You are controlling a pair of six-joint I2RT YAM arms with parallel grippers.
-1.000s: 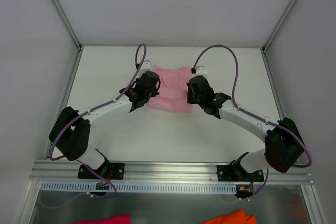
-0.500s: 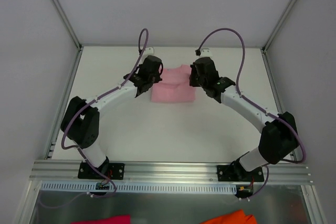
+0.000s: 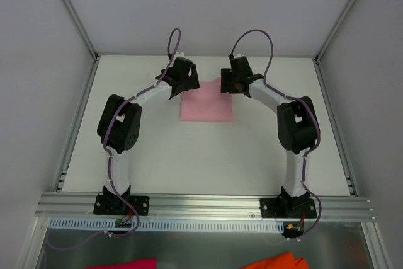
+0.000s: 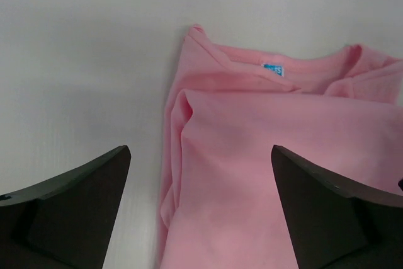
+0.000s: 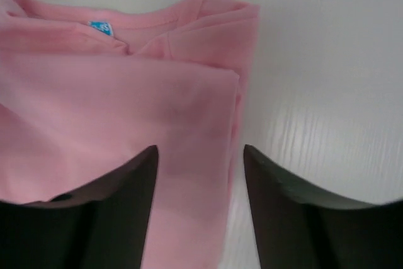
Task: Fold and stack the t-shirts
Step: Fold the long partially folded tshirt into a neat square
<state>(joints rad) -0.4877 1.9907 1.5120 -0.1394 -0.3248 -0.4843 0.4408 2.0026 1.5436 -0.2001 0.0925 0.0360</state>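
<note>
A white counter (image 3: 157, 155) is filling the overhead view, with grey walls rising around it. Two arms are reaching from their bases at 6 o'clock and bending inward so that their wrists are almost meeting near 12 o'clock. The left arm (image 3: 135, 102) is curving in from 9 o'clock and the right arm (image 3: 286, 108) from 3 o'clock.

Between the wrists, the pink t-shirt (image 3: 206, 104) is lying on the counter as a tidy rectangle, just past centre toward 12 o'clock. A second ago it was longer and looser, pinched at both sides by closed jaws. Since then both arms have been carrying it toward 12 o'clock and are now letting go.

In the left wrist view, the left jaws are standing wide apart with nothing between them, hovering over the shirt's (image 4: 271, 155) left edge. In the right wrist view, the right jaws are standing partly open and also holding nothing, with the shirt's (image 5: 126, 111) right edge lying flat below the gap.

The upper layer is ending just short of the collar, leaving the small neck label (image 4: 272, 68) showing. This fold appears to be finished, so the shirt is probably ready for stacking or one more fold.

At 6 o'clock, beyond the rail, a magenta scrap (image 3: 129, 263) and an orange scrap (image 3: 277, 261) are peeking in.
</note>
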